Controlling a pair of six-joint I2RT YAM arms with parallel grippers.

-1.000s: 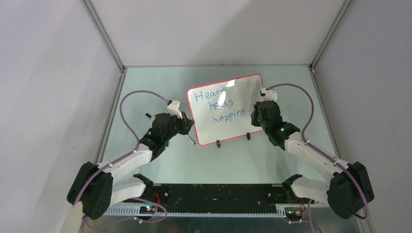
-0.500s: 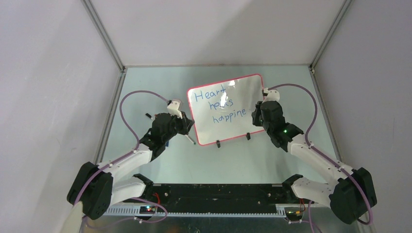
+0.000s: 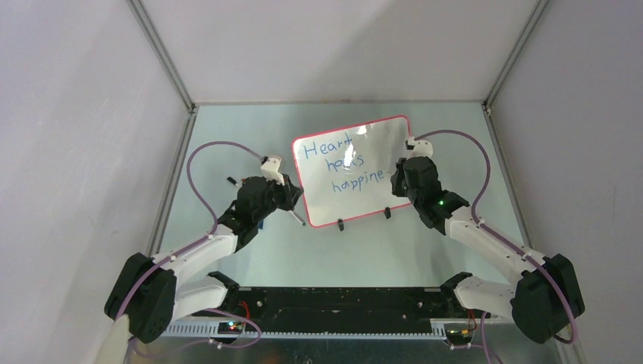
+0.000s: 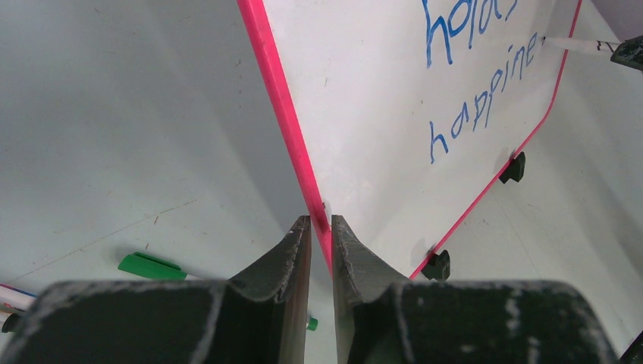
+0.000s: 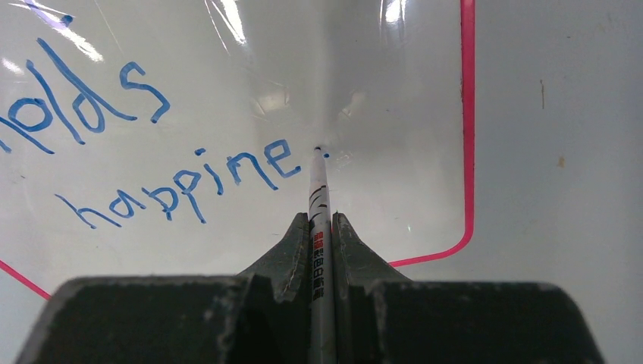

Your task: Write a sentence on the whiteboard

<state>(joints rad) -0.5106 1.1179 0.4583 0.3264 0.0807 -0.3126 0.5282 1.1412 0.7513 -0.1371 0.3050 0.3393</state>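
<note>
The whiteboard stands tilted on the table, red-framed, with the blue sentence reading "Heart holds happine". My left gripper is shut on the board's red left edge, one finger on each side. The right gripper is shut on a white marker. Its tip rests on the board just right of the last "e" of the sentence, beside a small blue dot. From the left wrist, the sentence and the marker show at the board's far side.
A green-capped pen and another pen lie on the table to the left of the board. Two black feet carry its lower edge. A loose pen lies near the left gripper. Enclosure walls close both sides.
The right arm swung slightly to the right and came back to where it was. The lettering looks the same. The left arm has not moved.
</note>
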